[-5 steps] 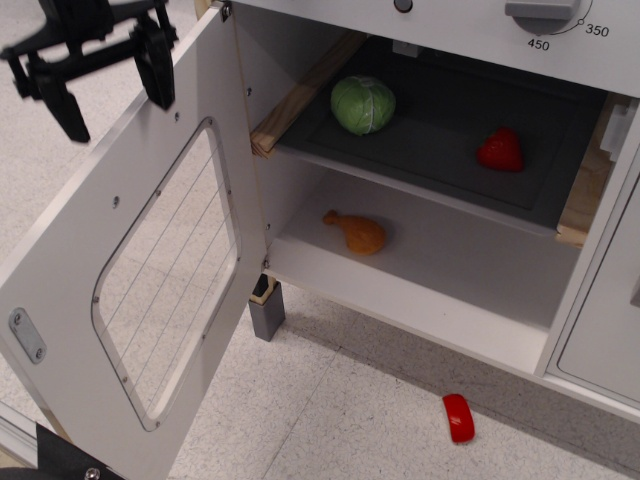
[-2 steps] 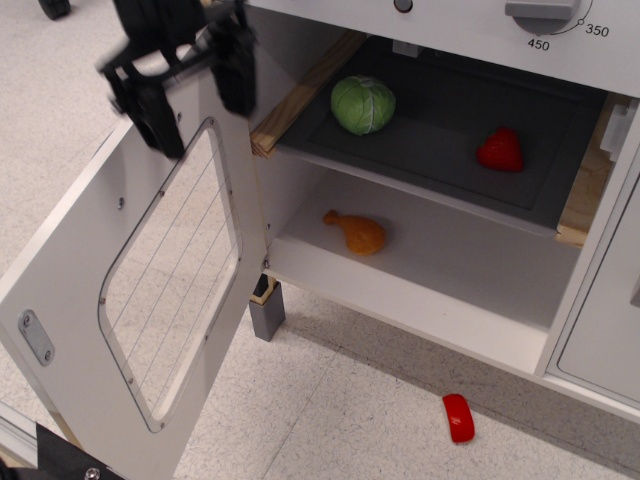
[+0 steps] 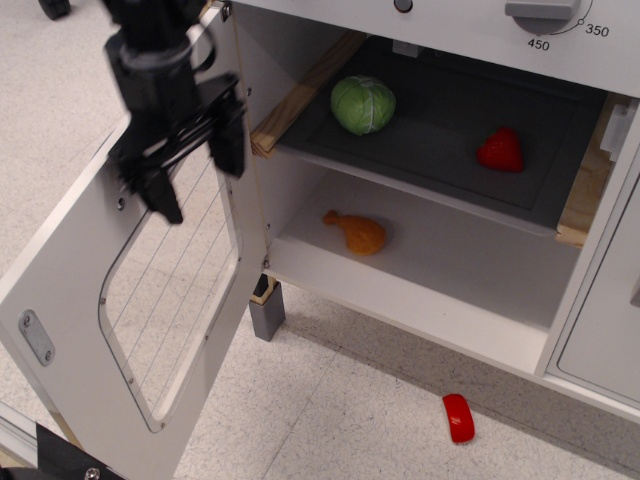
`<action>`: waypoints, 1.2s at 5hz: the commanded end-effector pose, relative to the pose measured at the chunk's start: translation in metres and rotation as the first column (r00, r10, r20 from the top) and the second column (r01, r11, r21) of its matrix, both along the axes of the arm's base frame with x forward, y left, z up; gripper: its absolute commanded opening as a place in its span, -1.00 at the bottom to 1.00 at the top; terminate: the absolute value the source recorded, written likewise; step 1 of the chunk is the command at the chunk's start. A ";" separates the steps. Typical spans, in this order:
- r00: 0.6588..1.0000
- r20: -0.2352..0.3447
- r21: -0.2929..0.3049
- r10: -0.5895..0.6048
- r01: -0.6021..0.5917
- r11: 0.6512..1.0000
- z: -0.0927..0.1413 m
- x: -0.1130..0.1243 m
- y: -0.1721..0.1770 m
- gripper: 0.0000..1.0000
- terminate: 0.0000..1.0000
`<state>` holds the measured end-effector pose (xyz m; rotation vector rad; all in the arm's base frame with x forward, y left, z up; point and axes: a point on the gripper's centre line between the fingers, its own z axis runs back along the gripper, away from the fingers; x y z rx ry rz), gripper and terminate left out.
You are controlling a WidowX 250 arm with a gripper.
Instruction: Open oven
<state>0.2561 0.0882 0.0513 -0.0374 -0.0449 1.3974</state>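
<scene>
The oven (image 3: 430, 190) door (image 3: 70, 300) stood swung wide at the frame's left. The gripper (image 3: 195, 175) hung before its window, fingers spread, gripping nothing.

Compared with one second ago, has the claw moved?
Yes. The claw went right and down, from beyond the oven door's top edge to over its window.
</scene>
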 end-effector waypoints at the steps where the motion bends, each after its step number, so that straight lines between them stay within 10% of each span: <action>1: 0.999 0.036 0.071 -0.016 0.013 0.997 -0.015 -0.004 0.035 1.00 -1.00; 5: 0.997 0.001 0.071 -0.075 0.075 0.995 0.002 -0.006 0.050 1.00 -1.00; 6: 0.997 0.001 0.071 -0.075 0.075 0.995 0.002 -0.006 0.050 1.00 1.00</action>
